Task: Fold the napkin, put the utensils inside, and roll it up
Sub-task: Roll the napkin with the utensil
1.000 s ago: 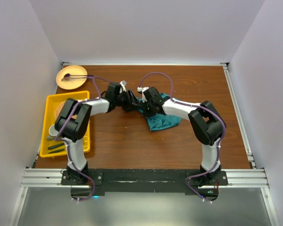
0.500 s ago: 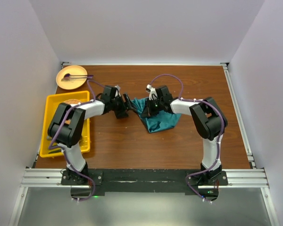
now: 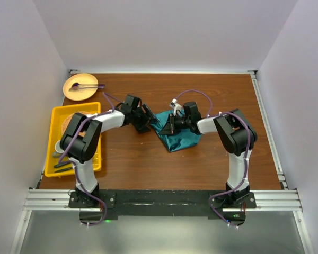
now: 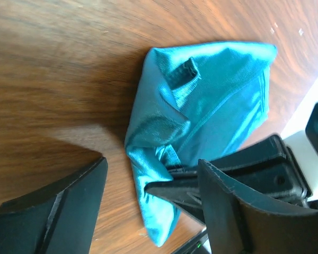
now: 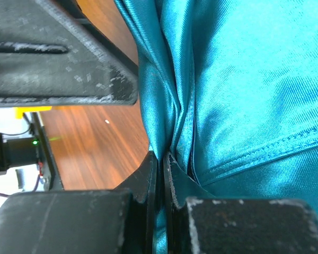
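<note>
While the right hand (image 5: 161, 159) pinches a bunched fold of the napkin (image 3: 181, 139) and the left hand (image 3: 150, 118) hangs released beside it, a one-sided pull may drag the cloth crumpled.

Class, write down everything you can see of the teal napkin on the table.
The napkin is plain, shiny teal cloth with a stitched hem, crumpled into a rough triangle on the wooden table. The right gripper is shut on a bunched fold at one edge; the open left gripper straddles a nearby corner.
</note>
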